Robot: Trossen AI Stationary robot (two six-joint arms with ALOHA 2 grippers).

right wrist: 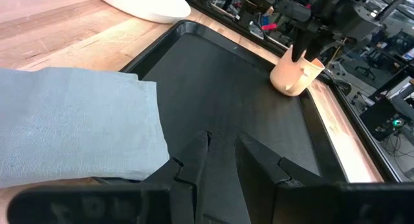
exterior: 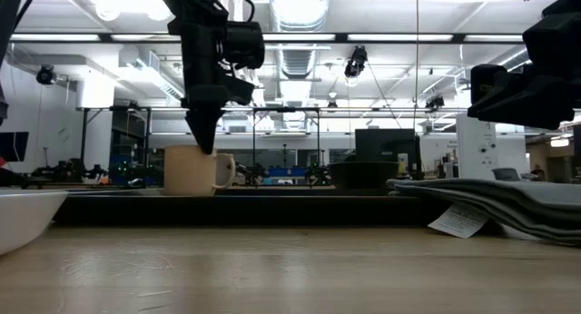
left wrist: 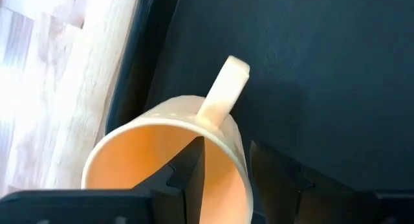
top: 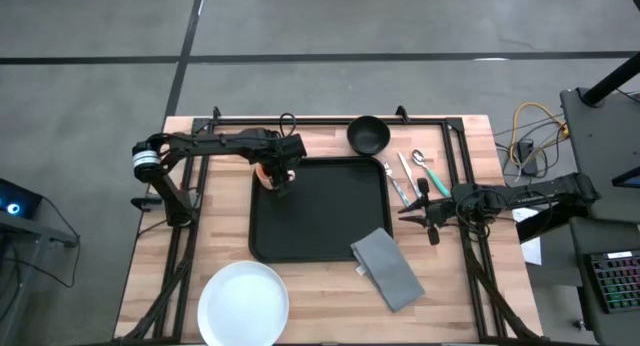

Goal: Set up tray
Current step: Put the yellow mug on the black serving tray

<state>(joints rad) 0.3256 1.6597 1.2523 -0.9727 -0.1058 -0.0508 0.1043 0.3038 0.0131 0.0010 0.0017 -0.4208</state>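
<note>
**Mug at the tray's far-left corner, left arm on it**

I have the left end effector (top: 277, 178) part open over the mug (left wrist: 169, 160) wall, one finger inside, one outside, beside the handle. The mug stands upright on the tray (top: 330, 231), which lies mid-tabletop, long axis left-right. The right end effector (right wrist: 222, 151) hovers at the tray's right edge, fingers slightly apart, empty, near the napkin (top: 388, 268). I can't make out whether the mug's base is fully seated.
</note>
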